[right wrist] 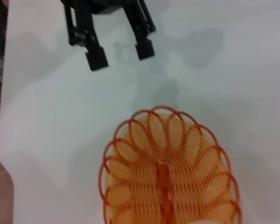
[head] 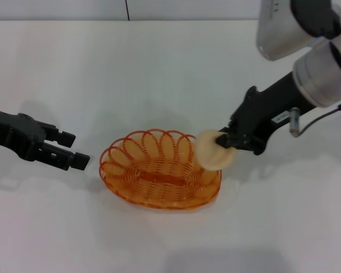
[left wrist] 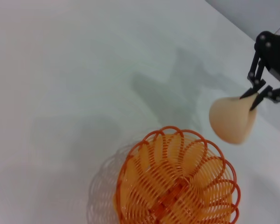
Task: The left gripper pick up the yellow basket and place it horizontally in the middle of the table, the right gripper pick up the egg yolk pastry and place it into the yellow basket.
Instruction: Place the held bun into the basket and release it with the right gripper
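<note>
The yellow basket [head: 159,169] lies flat in the middle of the white table [head: 159,68], with nothing inside it. It also shows in the left wrist view [left wrist: 177,184] and the right wrist view [right wrist: 168,172]. My right gripper [head: 223,141] is shut on the egg yolk pastry [head: 214,150] and holds it just above the basket's right rim; the pastry [left wrist: 232,119] and that gripper [left wrist: 253,99] also show in the left wrist view. My left gripper [head: 74,149] is open and empty, just left of the basket, apart from it; it also shows in the right wrist view [right wrist: 120,52].
The table's far edge [head: 159,20] runs along the top of the head view. In the right wrist view the table's edge [right wrist: 1,140] meets a brown floor.
</note>
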You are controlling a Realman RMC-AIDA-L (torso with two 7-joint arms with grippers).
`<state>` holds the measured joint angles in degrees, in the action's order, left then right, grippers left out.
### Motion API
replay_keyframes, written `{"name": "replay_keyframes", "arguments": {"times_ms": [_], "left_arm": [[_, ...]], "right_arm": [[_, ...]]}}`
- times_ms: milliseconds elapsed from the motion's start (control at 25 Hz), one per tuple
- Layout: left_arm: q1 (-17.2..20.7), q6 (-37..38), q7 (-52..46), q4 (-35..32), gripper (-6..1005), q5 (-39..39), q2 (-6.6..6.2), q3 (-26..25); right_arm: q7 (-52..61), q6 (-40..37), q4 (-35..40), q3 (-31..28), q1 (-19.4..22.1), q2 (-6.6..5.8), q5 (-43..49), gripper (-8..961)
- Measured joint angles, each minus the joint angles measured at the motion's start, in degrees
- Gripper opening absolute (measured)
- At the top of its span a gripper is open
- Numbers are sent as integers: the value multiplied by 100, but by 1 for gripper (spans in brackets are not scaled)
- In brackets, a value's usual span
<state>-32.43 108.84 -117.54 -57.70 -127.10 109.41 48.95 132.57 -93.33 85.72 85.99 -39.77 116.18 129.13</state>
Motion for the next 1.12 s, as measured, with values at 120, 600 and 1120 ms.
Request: {"name": "replay_keyframes", "arguments": {"times_ms": [120,600,1120], "left_arm": [[-15,-2,1,-4,872,2,0,0],[-45,-57,3,-5,872,17,43,0],[-52,-73,3,3,872,20,74,1]], "right_arm": [[11,154,-138,181,-111,1,-141,38],[52,738,-609,890,-481,1,-336,36],[67,1082,-764,1202,-629,1,-427,51]]}}
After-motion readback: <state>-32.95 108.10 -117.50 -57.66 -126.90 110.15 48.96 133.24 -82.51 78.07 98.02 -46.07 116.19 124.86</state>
